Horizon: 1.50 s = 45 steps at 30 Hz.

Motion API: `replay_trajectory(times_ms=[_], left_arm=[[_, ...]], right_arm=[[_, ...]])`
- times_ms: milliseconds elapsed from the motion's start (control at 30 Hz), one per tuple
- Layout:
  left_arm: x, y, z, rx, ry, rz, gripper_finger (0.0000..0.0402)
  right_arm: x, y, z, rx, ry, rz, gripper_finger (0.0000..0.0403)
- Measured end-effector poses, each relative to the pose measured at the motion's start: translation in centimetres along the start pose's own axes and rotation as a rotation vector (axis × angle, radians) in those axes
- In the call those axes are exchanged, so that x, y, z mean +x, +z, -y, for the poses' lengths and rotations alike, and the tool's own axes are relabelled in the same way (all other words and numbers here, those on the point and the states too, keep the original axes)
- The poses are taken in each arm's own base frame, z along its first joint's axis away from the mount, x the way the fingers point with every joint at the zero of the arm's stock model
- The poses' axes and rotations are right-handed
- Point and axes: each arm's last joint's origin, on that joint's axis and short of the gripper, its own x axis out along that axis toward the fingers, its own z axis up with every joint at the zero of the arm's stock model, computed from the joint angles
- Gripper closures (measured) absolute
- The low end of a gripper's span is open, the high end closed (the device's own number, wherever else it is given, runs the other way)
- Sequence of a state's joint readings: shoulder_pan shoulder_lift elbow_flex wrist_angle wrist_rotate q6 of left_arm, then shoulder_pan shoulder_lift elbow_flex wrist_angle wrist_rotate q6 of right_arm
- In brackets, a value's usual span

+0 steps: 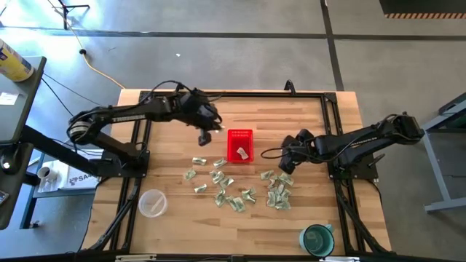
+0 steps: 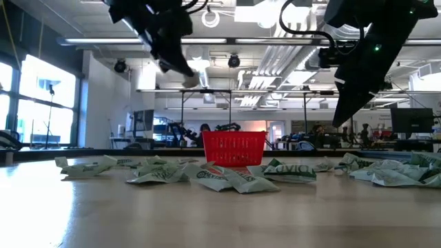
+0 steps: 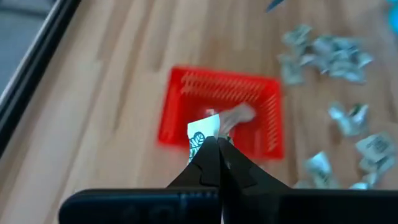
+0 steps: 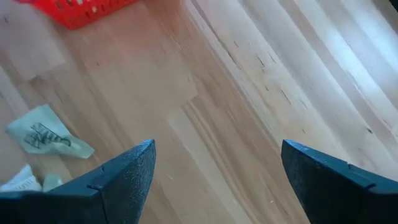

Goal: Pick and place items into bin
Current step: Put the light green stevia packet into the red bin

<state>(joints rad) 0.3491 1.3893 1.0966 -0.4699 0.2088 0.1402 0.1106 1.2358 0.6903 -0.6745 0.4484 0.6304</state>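
Left gripper [image 3: 217,142] hangs above the table just short of the red basket [image 3: 180,106], jaws pinched tight on one green-and-white wrapped piece [image 3: 200,134]. To finish well, it should travel forward until it is over the basket's middle before letting go. One piece [image 1: 242,153] already lies inside. Loose pieces [image 1: 226,191] lie scattered below; the right gripper [image 4: 214,180] waits wide open and empty beyond the basket, not blocking.

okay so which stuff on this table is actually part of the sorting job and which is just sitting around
Part of the job:
wrapped pieces
red basket, one piece already inside
left claw, shut on a piece
right claw, open above the table

Just sitting around:
clear cup
teal cup
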Motion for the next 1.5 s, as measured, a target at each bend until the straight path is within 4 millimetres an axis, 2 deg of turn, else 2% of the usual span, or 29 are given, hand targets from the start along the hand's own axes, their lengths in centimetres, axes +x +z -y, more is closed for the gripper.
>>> replay_trajectory(times_ms=[100, 267, 400, 533, 667, 733, 800, 900, 1067, 1300, 1400, 1500], left_arm=[[2.5, 0.4, 0.7, 0.012, -0.079, 0.026, 0.0380], [8.3, 0.0, 1.5, 0.046, -0.118, 0.040, 0.0373], [10.7, -0.4, 1.7, -0.049, -0.053, -0.028, 0.0313], [9.9, -0.6, 2.2, -0.084, -0.004, -0.188, 0.0230], [6.3, -0.9, 3.1, -0.070, -0.024, -0.408, 0.0161], [4.5, -2.0, 3.3, -0.021, -0.026, -0.527, 0.0140], [3.6, -3.1, 3.7, 0.010, -0.038, -0.585, 0.0129], [3.0, -5.0, 3.9, 0.020, -0.048, -0.623, 0.0129], [4.2, -8.3, 5.0, 0.034, -0.075, -0.651, 0.0149], [6.5, -11.0, 6.7, 0.168, -0.018, -0.509, 0.0160], [6.7, -12.4, 6.5, 0.163, 0.002, -0.528, 0.0165], [6.7, -13.3, 6.3, 0.166, 0.051, -0.561, 0.0190]], right_arm=[[0.2, 0.3, 0.2, 0.026, 0.001, 0.008, 0.0066], [0.5, 0.9, 0.5, 0.061, 0.033, 0.008, 0.0066], [0.5, 0.9, 0.6, 0.071, 0.061, -0.015, 0.0066], [0.5, 0.9, 0.6, 0.070, 0.065, -0.018, 0.0066], [0.5, 1.1, 0.5, 0.013, 0.082, 0.000, 0.0066], [0.6, 1.3, 0.2, -0.057, 0.111, 0.012, 0.0066], [0.8, 1.5, -0.1, -0.137, 0.135, 0.033, 0.0066], [1.1, 1.8, -0.5, -0.238, 0.146, 0.065, 0.0066], [1.6, 2.1, -0.8, -0.292, 0.139, 0.088, 0.0066], [1.6, 2.0, -0.8, -0.278, 0.143, 0.075, 0.0066], [1.6, 2.0, -0.8, -0.277, 0.142, 0.075, 0.0066], [1.6, 2.0, -0.8, -0.276, 0.136, 0.077, 0.0066]])
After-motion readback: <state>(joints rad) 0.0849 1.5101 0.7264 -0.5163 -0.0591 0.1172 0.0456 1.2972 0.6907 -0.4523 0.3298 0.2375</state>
